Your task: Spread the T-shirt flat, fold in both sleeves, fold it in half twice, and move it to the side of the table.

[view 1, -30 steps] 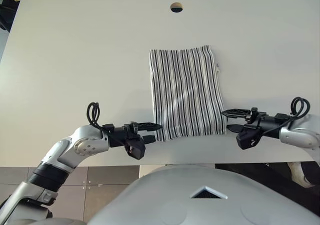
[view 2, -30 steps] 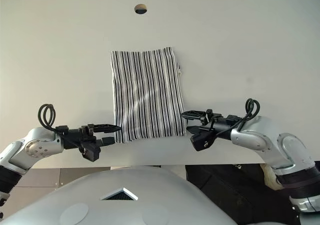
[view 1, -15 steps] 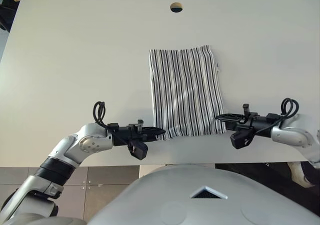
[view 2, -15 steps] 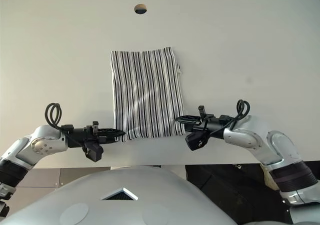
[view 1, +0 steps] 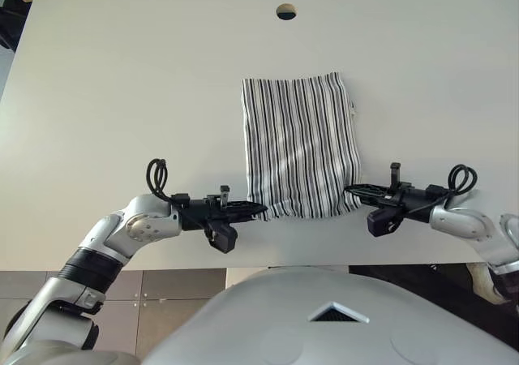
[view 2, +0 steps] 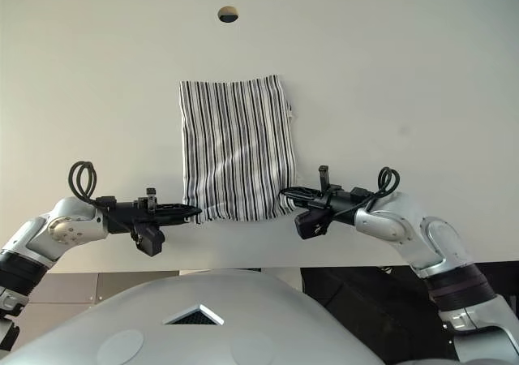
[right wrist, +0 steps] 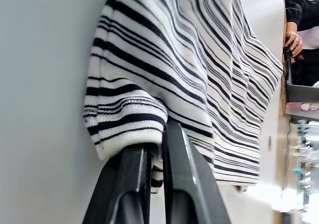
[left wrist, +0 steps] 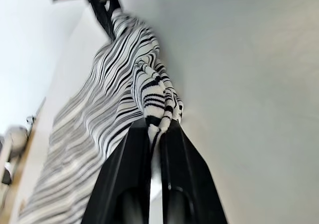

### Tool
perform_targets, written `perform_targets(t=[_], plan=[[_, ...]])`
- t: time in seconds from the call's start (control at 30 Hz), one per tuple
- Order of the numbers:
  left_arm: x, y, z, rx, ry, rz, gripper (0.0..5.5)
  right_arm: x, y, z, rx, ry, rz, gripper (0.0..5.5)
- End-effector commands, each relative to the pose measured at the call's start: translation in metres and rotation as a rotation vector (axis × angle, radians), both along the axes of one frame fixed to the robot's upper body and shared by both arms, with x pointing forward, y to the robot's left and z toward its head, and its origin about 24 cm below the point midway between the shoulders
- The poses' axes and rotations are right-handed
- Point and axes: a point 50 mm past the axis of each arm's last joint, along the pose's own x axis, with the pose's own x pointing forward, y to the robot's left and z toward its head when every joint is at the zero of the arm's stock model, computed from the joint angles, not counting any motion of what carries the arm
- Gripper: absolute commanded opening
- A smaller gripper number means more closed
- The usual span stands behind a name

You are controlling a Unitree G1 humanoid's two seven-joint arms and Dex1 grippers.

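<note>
T-shirt (view 1: 302, 148) folded on table (view 1: 122, 97); left gripper (view 1: 258, 211), right gripper (view 1: 350, 191) each pinching one near corner.

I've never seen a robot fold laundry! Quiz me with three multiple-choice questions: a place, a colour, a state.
1. Where does the left claw hold the T-shirt? A) its near left corner B) its far edge C) its middle
2. What colours is the T-shirt? A) plain red B) black and white stripes C) blue dots
3. The right claw is: A) wide open B) shut on the T-shirt C) lying apart from it
1 A: its tips meet that corner. 2 B: stripes cover the cloth. 3 B: cloth is pinched in its grip.
</note>
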Motion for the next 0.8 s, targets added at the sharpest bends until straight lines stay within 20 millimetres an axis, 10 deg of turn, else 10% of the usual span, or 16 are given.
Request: perform_targets(t=[0.03,0.27,0.4,0.8], plan=[[-0.026,0.012,0.002,-0.034,0.154,0.077,0.10,-0.022,-0.010,0.005,0.089,0.188,-0.041,0.13],[0.003,0.002,0.015,-0.217,0.149,0.280,0.10,0.002,-0.008,0.016,0.304,0.280,-0.187,0.13],[0.054,0.001,0.020,-0.290,0.051,0.498,0.10,0.039,0.005,0.024,0.530,0.283,-0.341,0.13],[0.139,0.000,-0.002,-0.088,-0.128,0.677,0.10,0.135,0.017,0.009,0.589,0.069,-0.702,0.13]])
